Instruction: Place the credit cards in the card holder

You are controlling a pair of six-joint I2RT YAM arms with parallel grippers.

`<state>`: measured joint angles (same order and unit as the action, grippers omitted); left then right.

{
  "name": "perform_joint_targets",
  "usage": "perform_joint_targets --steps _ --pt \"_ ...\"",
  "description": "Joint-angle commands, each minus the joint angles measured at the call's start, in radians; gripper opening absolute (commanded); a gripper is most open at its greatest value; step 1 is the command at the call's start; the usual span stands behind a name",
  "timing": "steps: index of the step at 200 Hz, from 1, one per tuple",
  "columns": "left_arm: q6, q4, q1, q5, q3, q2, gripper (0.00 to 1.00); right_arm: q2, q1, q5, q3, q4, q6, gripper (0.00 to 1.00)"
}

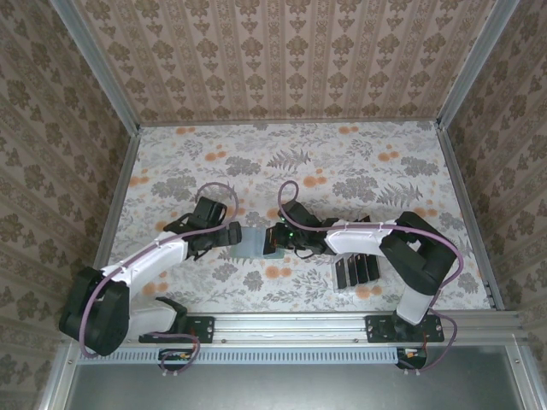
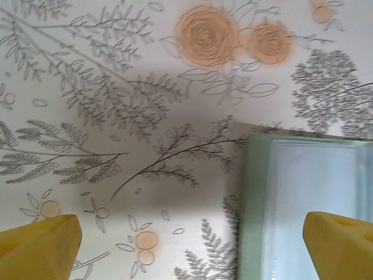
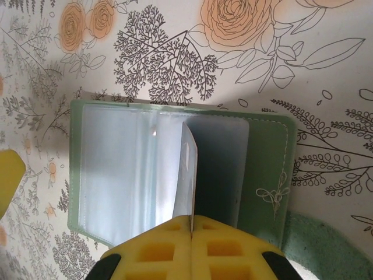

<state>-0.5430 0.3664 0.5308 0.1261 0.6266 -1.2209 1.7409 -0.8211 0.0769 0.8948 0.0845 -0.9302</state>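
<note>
— Fingers point(image 3: 157, 248) of the right gripper point(image 3: 191, 221)?
— Shut on a clear inner leaf of the card holder point(image 3: 111, 169), which lay open on the table point(image 3: 326, 87).
— Left gripper point(image 2: 192, 236)?
— Wide apart, empty, one finger over the holder. Credit cards point(image 1: 355, 272) stood apart, to its right.

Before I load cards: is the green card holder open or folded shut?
Open. The card holder lies spread, grey-blue inside facing up, one inner leaf pinched upright by the shut right gripper.
</note>
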Motion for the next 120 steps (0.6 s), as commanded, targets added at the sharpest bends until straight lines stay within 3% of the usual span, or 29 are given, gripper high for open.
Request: perform_joint_targets --steps 1,120 --pt "0.037 -0.012 0.034 -0.004 0.033 -0.014 1.0 -0.014 0.021 0.016 -0.029 -0.031 0.025 0.0" --pt "0.023 0.012 0.098 0.085 0.069 -0.189 1.0 0.028 0.025 0.053 -0.032 0.007 0.015 0.0"
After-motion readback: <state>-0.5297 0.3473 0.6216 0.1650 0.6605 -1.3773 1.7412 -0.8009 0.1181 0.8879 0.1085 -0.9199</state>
